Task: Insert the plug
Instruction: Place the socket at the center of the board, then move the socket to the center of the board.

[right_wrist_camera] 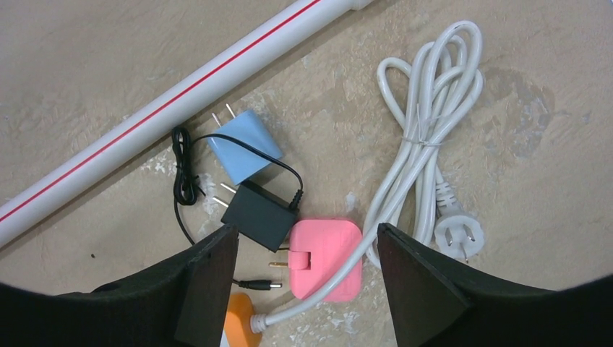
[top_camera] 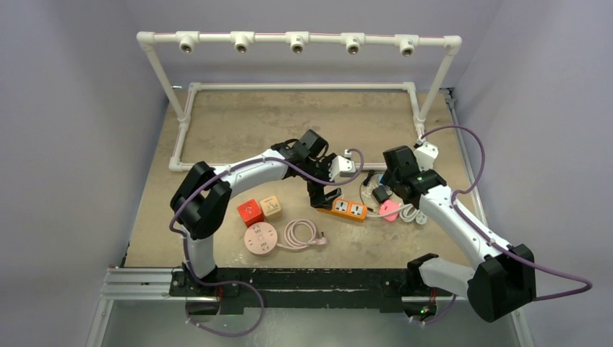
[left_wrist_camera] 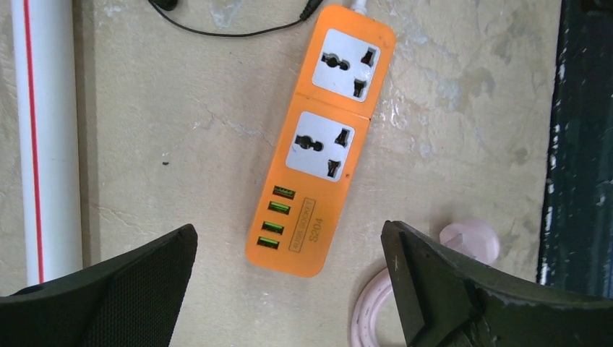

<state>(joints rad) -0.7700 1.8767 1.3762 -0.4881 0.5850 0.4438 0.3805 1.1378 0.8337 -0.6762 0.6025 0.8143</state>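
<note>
- Got a pink square plastic plug (right_wrist_camera: 325,260) lying flat on the tabletop (right_wrist_camera: 542,181), pretty much dead centre under the right jaws.
- Seeing the right jaws spread wide, gripping nothing.
- Same deal with the left jaws: wide apart, empty, hanging over the orange plastic power strip (left_wrist_camera: 318,144).
- Looks like brass prongs poking out of the plug's left side in the right wrist view, so prong axis running across the gap, jaw to jaw. Probably calls for a wrist turn to pinch the flat sides instead.
- Calling the right arm nearer for the plug, the left arm nearer for the sockets. From the top view, strip just left of the plug, close but apart.
- Two universal sockets on the strip, both vacant and facing up.
- Crowded on the plug's left: black plastic adapter (right_wrist_camera: 259,213) touching it or as good as, light-blue plastic adapter (right_wrist_camera: 244,147) just beyond.
- Bundled white power cable (right_wrist_camera: 426,108) just beside the plug on the right.
- Real risk of snagging the black adapter with one jaw on the way down.
- White plastic pipe with a red stripe (right_wrist_camera: 166,108) well apart, no bother.
</note>
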